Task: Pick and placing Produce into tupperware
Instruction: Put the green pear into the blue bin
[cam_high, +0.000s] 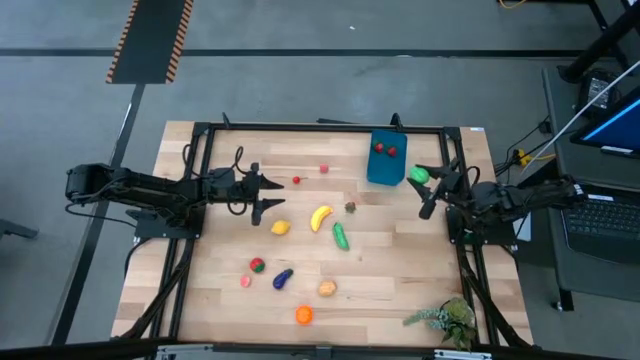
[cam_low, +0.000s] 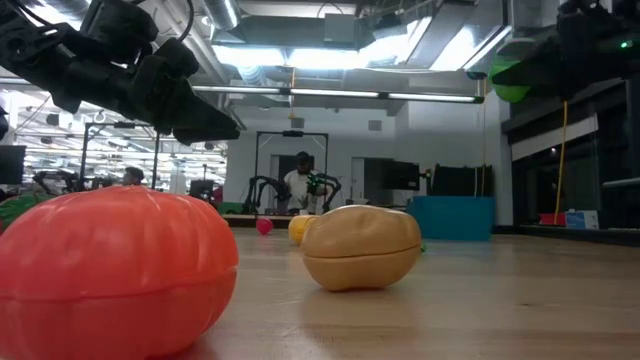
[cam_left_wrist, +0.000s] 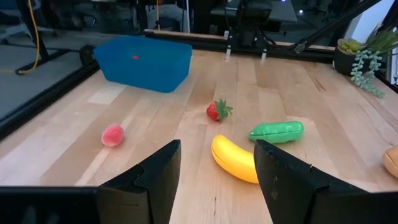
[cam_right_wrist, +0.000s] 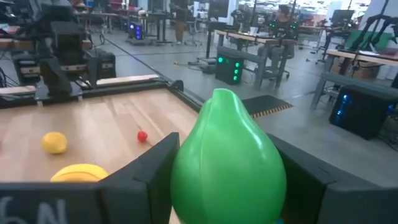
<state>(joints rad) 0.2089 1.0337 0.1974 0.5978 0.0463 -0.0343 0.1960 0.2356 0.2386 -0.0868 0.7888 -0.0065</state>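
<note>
The blue tupperware (cam_high: 386, 160) sits near the table's far edge with two red pieces inside. My right gripper (cam_high: 424, 184) hovers by its right near corner, shut on a green pear (cam_high: 419, 175). My left gripper (cam_high: 268, 196) is open above the table left of centre, touching nothing. In the left wrist view the banana (cam_left_wrist: 233, 158), cucumber (cam_left_wrist: 277, 131), strawberry (cam_left_wrist: 217, 111) and a pink piece (cam_left_wrist: 112, 134) lie ahead of its fingers. On the tabletop are also a lemon (cam_high: 281, 227), eggplant (cam_high: 283, 279), red apple (cam_high: 257, 265) and orange (cam_high: 304, 315). My right gripper pinches the green pear's wide body (cam_right_wrist: 227, 171) between its two fingers, one on each side. The fingers reach in from the table's right side. The pear is lifted well clear of the table (cam_low: 510, 80).
A leafy plant sprig (cam_high: 445, 318) lies at the near right corner. A black frame (cam_high: 300, 127) edges the table. Small red pieces (cam_high: 297, 180) (cam_high: 324, 168) lie left of the tupperware. A tan piece (cam_low: 360, 245) lies near the orange. People and desks are far behind.
</note>
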